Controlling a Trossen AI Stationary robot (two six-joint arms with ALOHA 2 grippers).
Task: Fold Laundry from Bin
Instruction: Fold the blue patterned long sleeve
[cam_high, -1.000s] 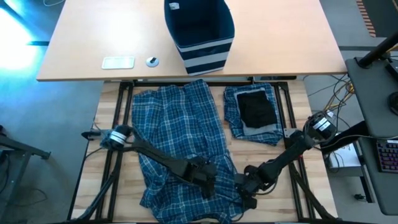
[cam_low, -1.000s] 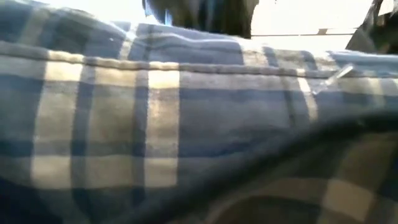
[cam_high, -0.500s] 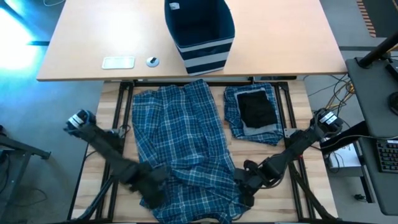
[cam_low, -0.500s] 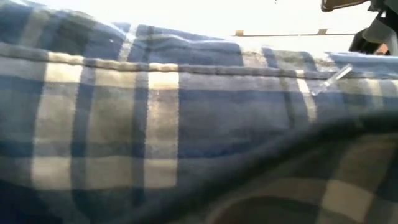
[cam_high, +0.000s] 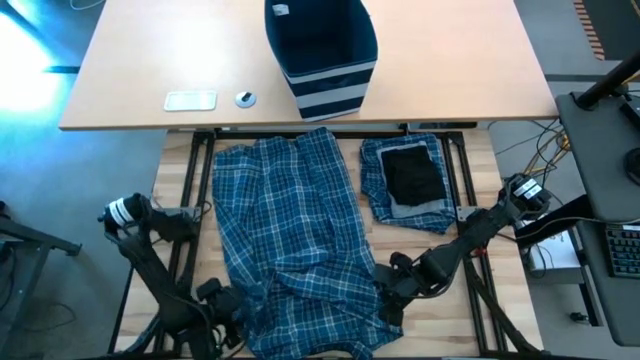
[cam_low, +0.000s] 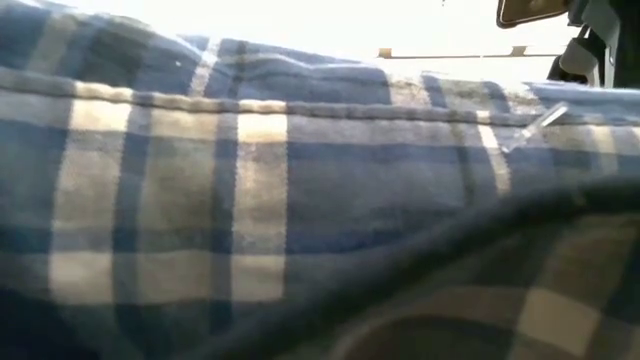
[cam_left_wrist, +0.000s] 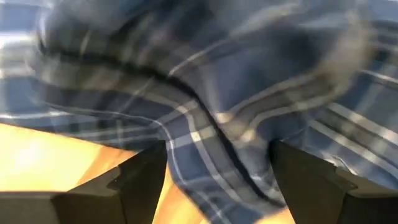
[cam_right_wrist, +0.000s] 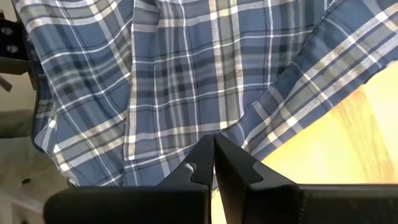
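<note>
Your left gripper (cam_left_wrist: 214, 180) stands with its fingers wide apart, holding nothing, the edge of the large blue-and-white plaid garment (cam_high: 295, 240) lying just ahead between them. Your right gripper (cam_right_wrist: 213, 163) is pinched closed at that garment's opposite lower edge; whether cloth is caught there is hard to make out. Beyond both grippers sits the navy striped fabric bin (cam_high: 322, 52). No writing is readable. Plaid cloth fills the low view almost entirely.

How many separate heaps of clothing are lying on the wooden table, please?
2: a large spread plaid garment across the middle, and a smaller folded stack to its right, below the bin. More may be hidden underneath.
</note>
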